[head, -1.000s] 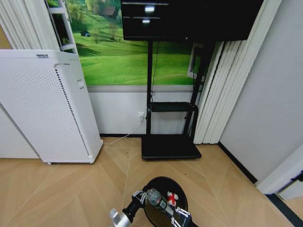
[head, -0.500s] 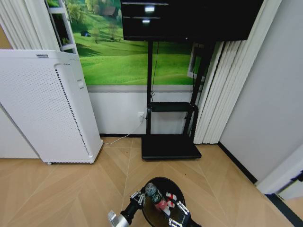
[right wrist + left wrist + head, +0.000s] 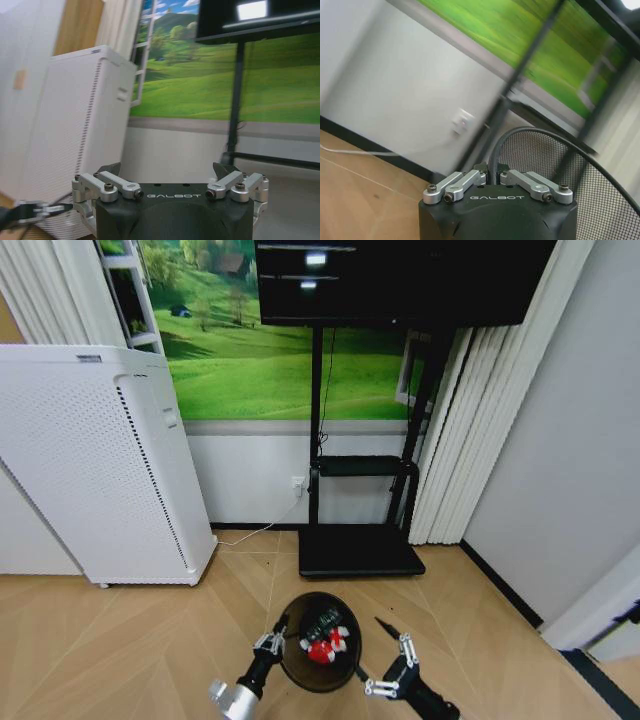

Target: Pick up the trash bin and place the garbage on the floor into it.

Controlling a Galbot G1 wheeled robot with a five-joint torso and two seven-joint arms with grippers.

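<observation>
In the head view the black wire-mesh trash bin (image 3: 292, 660) is held just above the parquet floor (image 3: 140, 640). My left gripper (image 3: 272, 642) is shut on its near-left rim. The left wrist view shows the same grip, with my left gripper (image 3: 491, 172) pinching the rim and the trash bin's mesh (image 3: 545, 160) curving away behind it. Inside the bin lies the garbage: a red-and-white piece (image 3: 320, 647) and the green bottle (image 3: 324, 620). My right gripper (image 3: 393, 667) hangs open and empty to the right of the bin. Its fingers (image 3: 107, 172) are spread wide in the right wrist view.
A tall white perforated appliance (image 3: 100, 480) stands at the left. The black TV stand base (image 3: 360, 555) lies just beyond the bin, and a white cable (image 3: 250, 532) runs along the wall. White curtains (image 3: 455, 440) and a grey wall close off the right side.
The green bottle that my right gripper held over the bin now lies inside it. The right gripper has opened and drawn off to the right. The bin has shifted slightly farther away.
</observation>
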